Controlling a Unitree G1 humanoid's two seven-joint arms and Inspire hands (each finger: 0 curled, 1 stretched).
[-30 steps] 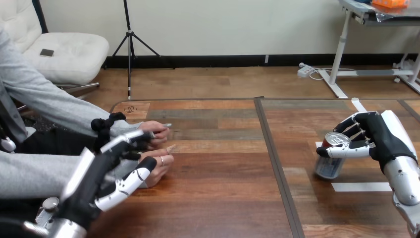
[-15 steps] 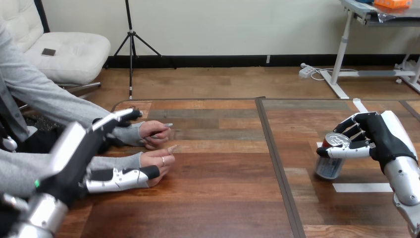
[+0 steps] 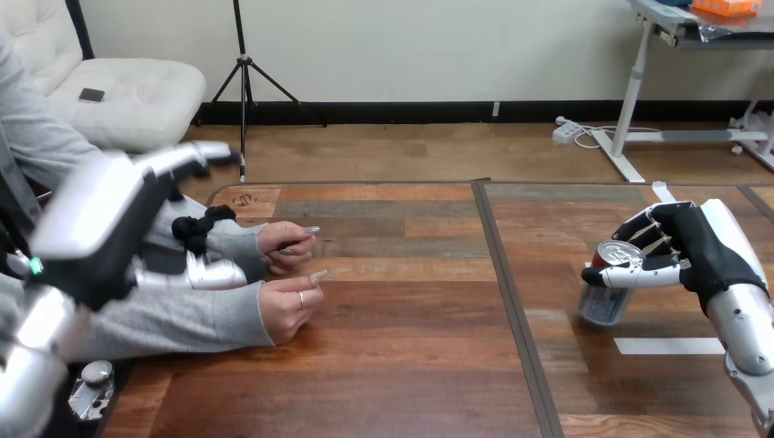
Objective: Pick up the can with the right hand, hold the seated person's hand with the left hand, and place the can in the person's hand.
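Right hand [image 3: 703, 260]: clamped on the silver cylindrical metal can [image 3: 602, 303]. Fingers [image 3: 653, 239] wrap the far side just under the rim; the thumb crosses the near side. The can is at the right of the wooden table [image 3: 411, 365]. Its long axis is close to upright, with the top leaning slightly toward the view's right. Whether its base is clear of the table cannot be told.

Left hand [image 3: 100, 224]: raised at the view's left, above the person's grey sleeves, fingers extended and apart, closed on nothing. Its thumb lies over a sleeve; no grasp of a wrist or hand is visible.

Person's lower hand [image 3: 287, 308]: resting on the table, fingers loosely curled, palm not turned up. Person's upper hand [image 3: 285, 245]: just beyond it, holding nothing.

Governing relation: the receiving hands lie well apart from the can, directly toward the view's left, beyond the dark seam [image 3: 497, 274] that divides the table. The left hand is far nearer to them than the right.

Judged requirement: the left hand should descend onto the lower hand before the right hand carries the can leftward across the seam, axis kept upright.
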